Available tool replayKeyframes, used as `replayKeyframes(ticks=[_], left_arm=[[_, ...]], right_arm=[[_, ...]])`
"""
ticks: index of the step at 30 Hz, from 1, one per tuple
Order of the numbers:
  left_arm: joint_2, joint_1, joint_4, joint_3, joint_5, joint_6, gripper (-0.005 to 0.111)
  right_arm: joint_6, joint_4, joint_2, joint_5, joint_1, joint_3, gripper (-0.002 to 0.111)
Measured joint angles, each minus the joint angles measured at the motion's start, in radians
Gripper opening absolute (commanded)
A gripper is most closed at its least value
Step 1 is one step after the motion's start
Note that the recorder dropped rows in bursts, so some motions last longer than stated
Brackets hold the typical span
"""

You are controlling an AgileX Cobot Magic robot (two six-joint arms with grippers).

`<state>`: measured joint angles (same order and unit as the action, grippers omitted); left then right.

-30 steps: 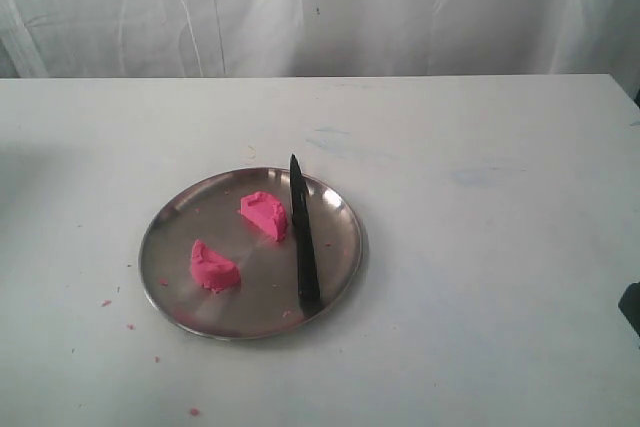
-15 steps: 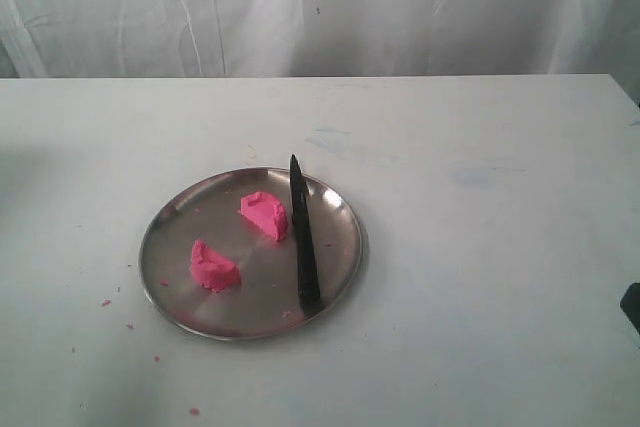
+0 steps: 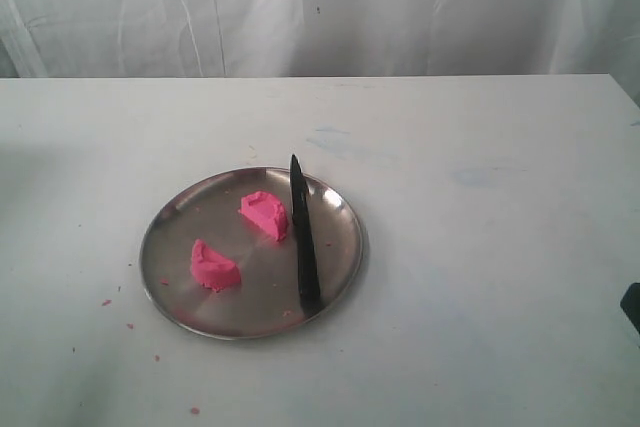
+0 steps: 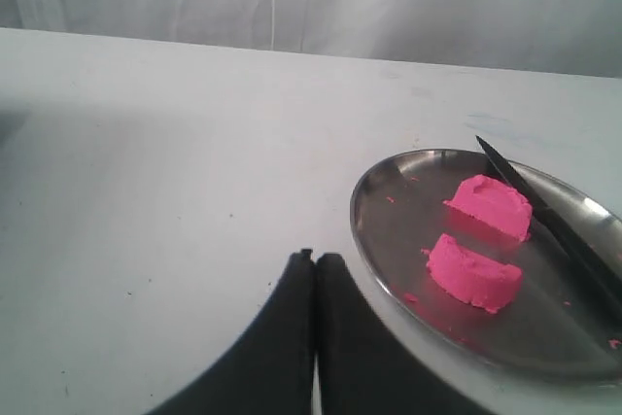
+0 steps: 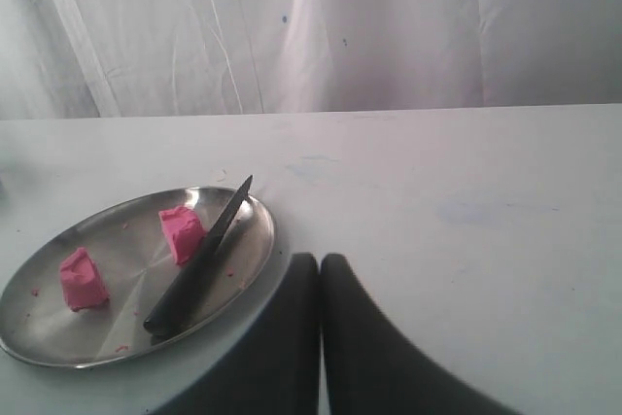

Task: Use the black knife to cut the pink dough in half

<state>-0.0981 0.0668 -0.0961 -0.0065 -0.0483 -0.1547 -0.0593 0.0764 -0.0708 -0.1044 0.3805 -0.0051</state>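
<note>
**Ana:** What sat nearest the cameras?

**Ben:** The two black pincers. The left gripper had its jaws pressed together on nothing, hanging over the bare white table near the rim of the round steel plate. The right gripper was likewise closed and empty, over the table off the plate's opposite side. Neither touched the plate.

**Ana:** And on the table itself?

**Ben:** A few tiny pink crumbs lay toward its near edge. On the plate, the soft, bright pink dough was in two half-round lumps. One lay by the near-left rim and the other lay farther in, with bare steel between them.

**Ana:** Where was the slim, pointed black knife?

**Ben:** It lay flat along the plate's right side, handle toward the near rim and tip poking over the far rim. Its blade ran just beside the farther lump (whether it touched, I couldn't tell). Behind the table's far edge hung a creased white curtain.

**Ana:** So what was the step?

**Ben:** To my eye the cut was made, and only pulling clear remained. To do that well, I'd have kept both pincers closed and drawn them away from the rim. Nothing should have brushed the plate or the knife's handle, since a nudge there could have rolled the halves together.
</note>
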Motion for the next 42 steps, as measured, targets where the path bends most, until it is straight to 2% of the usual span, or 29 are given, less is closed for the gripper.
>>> replayKeyframes(ticks=[10,42], left_arm=[[0.087,0.000,0.010,0.002,0.098,0.000,0.000],[0.093,0.000,0.010,0.004,0.104,-0.002,0.000]], right_arm=[[0.000,0.000,0.000,0.000,0.000,0.000,0.000],[0.000,0.000,0.000,0.000,0.000,0.000,0.000]])
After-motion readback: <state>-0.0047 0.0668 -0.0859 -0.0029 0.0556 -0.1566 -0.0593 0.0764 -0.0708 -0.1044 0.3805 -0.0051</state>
